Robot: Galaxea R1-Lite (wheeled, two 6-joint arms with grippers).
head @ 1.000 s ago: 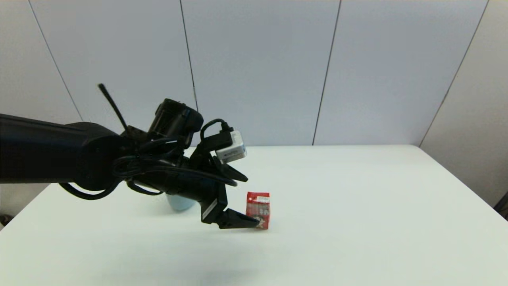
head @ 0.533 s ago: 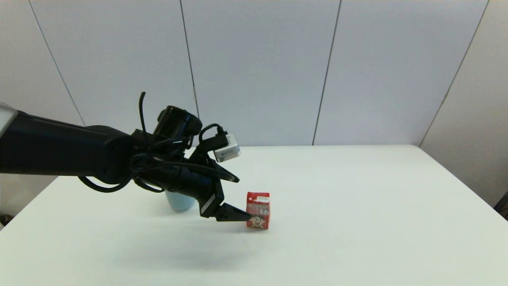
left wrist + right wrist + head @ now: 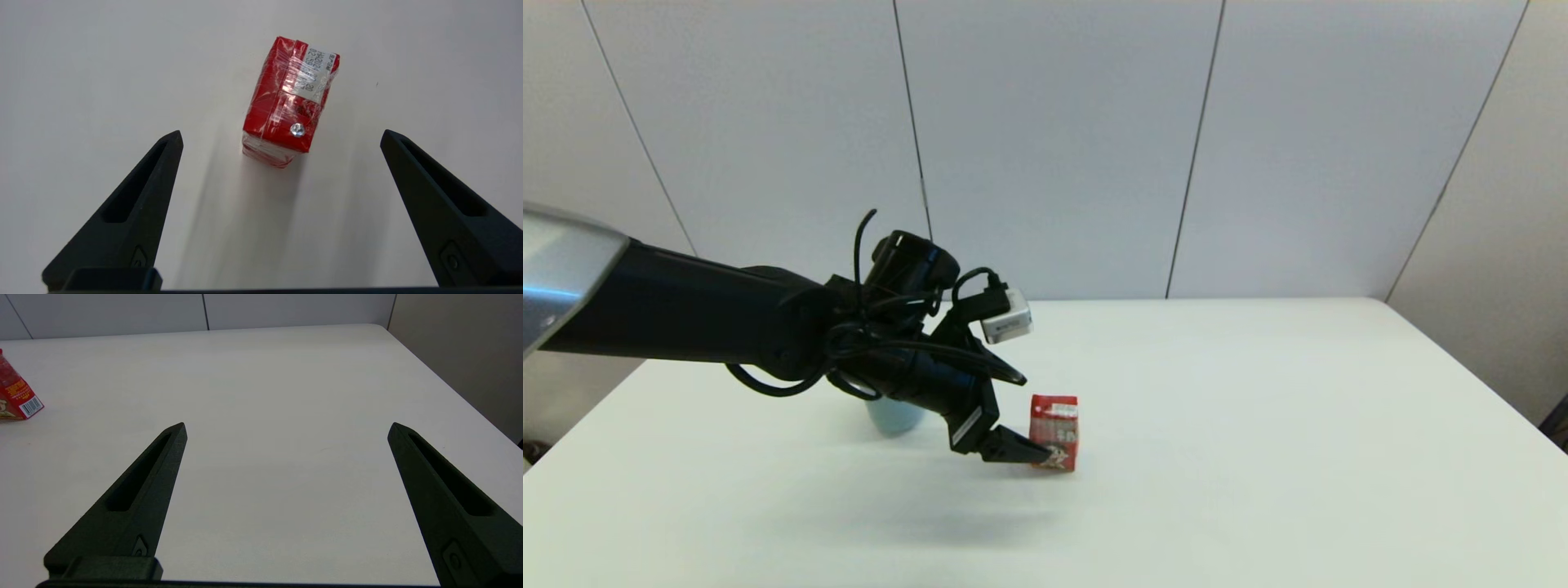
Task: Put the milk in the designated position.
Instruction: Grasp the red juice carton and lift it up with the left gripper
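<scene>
White worktop (image 3: 1258, 425) backed by pale grey panelled wall (image 3: 1054, 147), divided by thin dark vertical seams. Second panelled wall (image 3: 1503, 245) seen at right, angled. Even, soft lighting cast overall.

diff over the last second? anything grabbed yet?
The left gripper pulled back from the milk carton and rose slightly, then eased forward and down again; its lower finger once more crosses the carton's lower front in the head view. Nothing grabbed: the fingers stay wide open with the carton between and beyond them. The carton, the blue cup and the open right gripper show no change.
</scene>
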